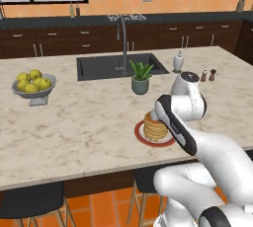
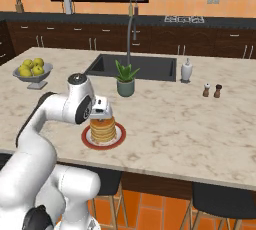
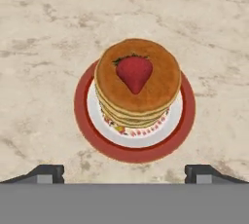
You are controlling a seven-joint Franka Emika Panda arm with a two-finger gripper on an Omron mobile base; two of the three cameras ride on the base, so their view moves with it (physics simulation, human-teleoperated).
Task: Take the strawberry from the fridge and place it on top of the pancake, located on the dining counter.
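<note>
The strawberry (image 3: 134, 73) lies on its side on top of the pancake (image 3: 137, 83), a little off the stack's middle, green leaves toward one edge. It looks light, soft and easily bruised — if it had to be taken again, a gentle pinch across its broad shoulders would suit, since the tapered tip would likely slip. The stack sits on a red-rimmed plate (image 3: 185, 121) on the dining counter (image 1: 84, 122), near the surface's front edge. The gripper (image 3: 124, 174) hangs straight above, fingers spread wide and empty. Bare stone surrounds the plate; a potted plant (image 2: 125, 80) stands behind it — straight up looks the freest way out.
</note>
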